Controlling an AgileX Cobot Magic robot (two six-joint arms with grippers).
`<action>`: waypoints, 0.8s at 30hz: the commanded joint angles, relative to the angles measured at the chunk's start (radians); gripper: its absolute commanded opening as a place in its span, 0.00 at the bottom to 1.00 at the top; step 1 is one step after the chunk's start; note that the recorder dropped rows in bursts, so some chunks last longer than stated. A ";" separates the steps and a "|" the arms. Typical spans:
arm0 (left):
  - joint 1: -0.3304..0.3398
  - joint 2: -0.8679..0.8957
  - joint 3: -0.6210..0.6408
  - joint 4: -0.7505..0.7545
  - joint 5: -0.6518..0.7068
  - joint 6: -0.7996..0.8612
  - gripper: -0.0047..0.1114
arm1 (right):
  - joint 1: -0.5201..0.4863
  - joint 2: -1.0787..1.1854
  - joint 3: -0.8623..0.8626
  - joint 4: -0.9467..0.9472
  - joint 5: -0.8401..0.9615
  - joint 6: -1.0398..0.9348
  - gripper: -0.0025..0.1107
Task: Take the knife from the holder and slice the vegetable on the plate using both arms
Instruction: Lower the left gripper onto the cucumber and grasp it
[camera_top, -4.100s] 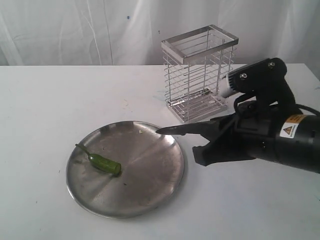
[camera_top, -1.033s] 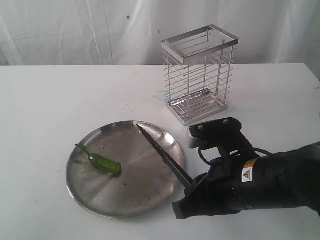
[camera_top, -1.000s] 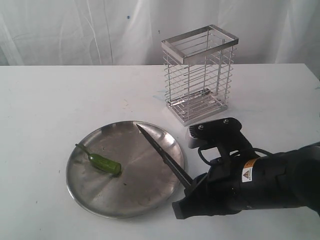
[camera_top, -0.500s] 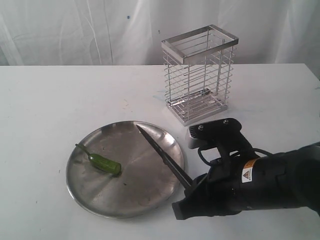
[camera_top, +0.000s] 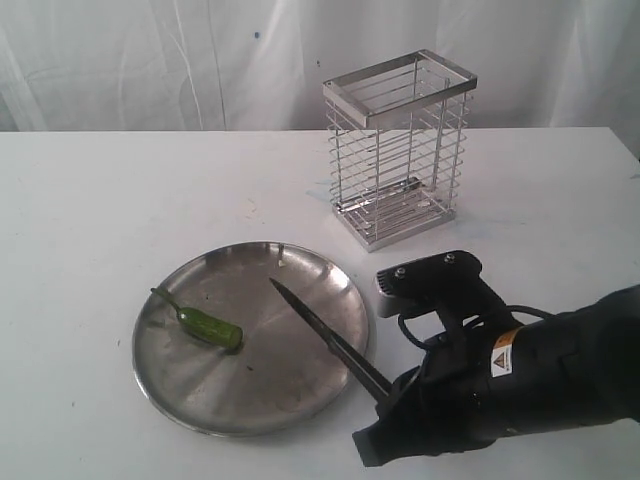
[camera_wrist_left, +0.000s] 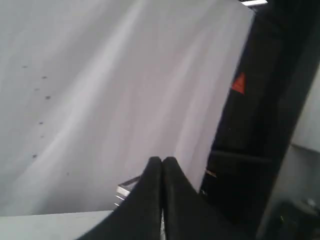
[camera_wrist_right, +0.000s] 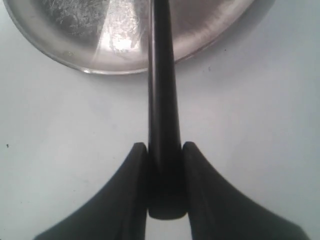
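Note:
My right gripper (camera_top: 390, 392) (camera_wrist_right: 164, 148) is shut on the handle of the black knife (camera_top: 325, 337) (camera_wrist_right: 161, 95). The blade slants out over the steel plate (camera_top: 300, 395) (camera_wrist_right: 210, 35), its tip over the plate's far part. The green vegetable (camera_top: 208, 327) lies whole on the plate's left side, well apart from the tip. The chrome wire holder (camera_top: 397, 145) stands behind the plate, with no knife in it. My left gripper (camera_wrist_left: 162, 160) is shut with nothing between its fingers and faces a white curtain; the exterior view does not show it.
The white table (camera_top: 90, 200) ends at a white curtain (camera_top: 150, 60) at the back. The right arm (camera_top: 520, 380) fills the front right corner. A dark frame with an orange mark (camera_wrist_left: 239, 83) stands beside the curtain in the left wrist view.
Over the last second the right gripper dropped slightly toward the front edge, and the knife's tip slid from the plate's far rim a short way inward. The vegetable stayed put.

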 joint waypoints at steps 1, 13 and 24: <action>-0.008 0.267 -0.167 0.286 -0.216 -0.186 0.12 | 0.001 -0.045 -0.001 -0.002 -0.015 -0.022 0.03; -0.006 0.899 -0.247 0.286 -0.041 0.107 0.59 | 0.001 -0.086 -0.001 0.013 -0.079 -0.015 0.03; -0.006 1.137 -0.247 0.286 -0.544 0.029 0.44 | 0.001 -0.086 -0.001 0.013 -0.130 -0.015 0.03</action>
